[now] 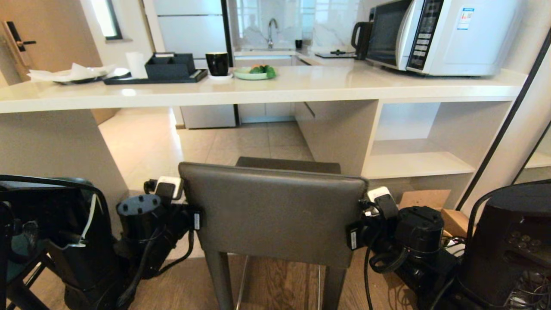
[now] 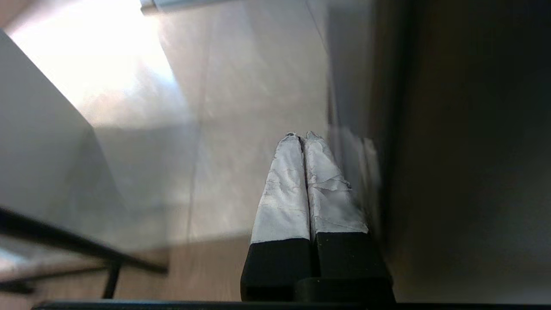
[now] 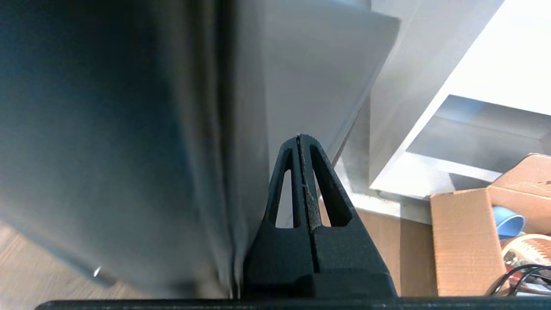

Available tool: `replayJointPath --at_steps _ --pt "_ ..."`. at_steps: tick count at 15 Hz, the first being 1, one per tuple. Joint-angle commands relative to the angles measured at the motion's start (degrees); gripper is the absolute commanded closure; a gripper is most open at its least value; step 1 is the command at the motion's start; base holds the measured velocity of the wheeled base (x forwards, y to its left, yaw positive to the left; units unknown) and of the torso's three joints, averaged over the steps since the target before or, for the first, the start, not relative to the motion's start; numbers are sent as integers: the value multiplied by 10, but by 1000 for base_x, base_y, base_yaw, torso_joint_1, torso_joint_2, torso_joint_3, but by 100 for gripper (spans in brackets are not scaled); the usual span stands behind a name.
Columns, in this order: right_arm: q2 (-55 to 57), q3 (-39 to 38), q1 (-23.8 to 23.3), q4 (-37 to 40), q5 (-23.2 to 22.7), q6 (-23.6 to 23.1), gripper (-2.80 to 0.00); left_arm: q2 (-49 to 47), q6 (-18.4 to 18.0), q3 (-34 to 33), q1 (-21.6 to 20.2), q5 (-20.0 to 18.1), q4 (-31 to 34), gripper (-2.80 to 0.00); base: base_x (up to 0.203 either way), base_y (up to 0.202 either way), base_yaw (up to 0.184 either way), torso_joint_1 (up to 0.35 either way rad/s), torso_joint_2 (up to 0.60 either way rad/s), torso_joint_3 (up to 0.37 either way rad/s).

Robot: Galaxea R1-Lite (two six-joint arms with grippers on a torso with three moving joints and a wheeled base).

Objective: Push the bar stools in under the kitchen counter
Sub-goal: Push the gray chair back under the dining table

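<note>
The dark grey stool [image 1: 275, 211] sits flanked by left hand [image 2: 301, 142] and right hand [image 3: 299, 140], both pressed together (seemingly touching); uneven pushing could skew it against the bench [image 1: 267, 88].

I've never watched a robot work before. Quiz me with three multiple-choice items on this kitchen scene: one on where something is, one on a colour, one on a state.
1. Where is the microwave?
A. on the floor
B. on the kitchen counter, toward its right end
C. inside the open shelves

2. What colour is the back of the stool between the two arms, the grey stool?
A. dark grey
B. bright red
C. white

3. How do the fingers of the left gripper and right gripper stand?
A. both spread wide
B. only the left is shut
C. both shut

Answers:
1 B, it stands on the pale slab above the shelves.
2 A, the padded back is dark grey in the head view.
3 C, each wrist view shows its fingers pressed together beside the stool's back.
</note>
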State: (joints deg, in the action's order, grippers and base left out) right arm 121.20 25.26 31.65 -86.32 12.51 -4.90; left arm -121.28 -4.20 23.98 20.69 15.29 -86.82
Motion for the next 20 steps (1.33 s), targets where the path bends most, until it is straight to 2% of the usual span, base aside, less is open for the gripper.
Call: replayJointPath --at_steps 1,5,10,15,20 --pt "0 48 -21 -12 5 -4 0 21 2 -11 0 4 -8 0 0 0 0 0 0 0" --pt "-9 122 -45 58 4 -7 0 26 2 -8 0 4 -8 0 0 0 0 0 0 0" --pt "-8 95 -41 44 4 -5 0 25 2 4 1 3 -8 0 0 0 0 0 0 0" --pt "11 152 -40 80 2 -8 0 25 2 1 17 4 -8 0 0 0 0 0 0 0" --pt "18 156 -42 80 3 -7 0 22 2 1 29 4 -8 0 0 0 0 0 0 0"
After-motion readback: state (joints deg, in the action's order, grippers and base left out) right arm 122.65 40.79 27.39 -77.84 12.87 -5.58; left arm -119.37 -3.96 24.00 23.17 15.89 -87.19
